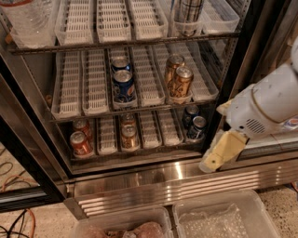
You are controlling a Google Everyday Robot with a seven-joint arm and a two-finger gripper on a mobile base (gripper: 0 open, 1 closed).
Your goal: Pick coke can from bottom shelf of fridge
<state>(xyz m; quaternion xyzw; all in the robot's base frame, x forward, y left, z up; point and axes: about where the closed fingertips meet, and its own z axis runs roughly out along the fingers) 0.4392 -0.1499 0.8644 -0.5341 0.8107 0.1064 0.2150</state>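
Note:
The fridge point(158, 183) stands open in front of me, seen from above. On its bottom shelf point(108, 135), two red coke cans point(80, 143) stand one behind the other in the leftmost white lane tray. Gold-orange cans point(129, 136) stand in a middle lane and dark blue cans point(197, 128) at the right end. My white arm reaches in from the right. The gripper point(219, 155), with a yellowish finger pointing down-left, hangs in front of the fridge's right frame, just right of the dark blue cans and far from the coke cans.
The middle shelf holds blue Pepsi cans point(123, 86) and tall gold cans point(180, 81). The top shelf holds a can point(185, 14) and a clear bottle point(28, 18). Two clear plastic bins point(223, 216) sit on the floor below. Cables point(18, 218) lie at the lower left.

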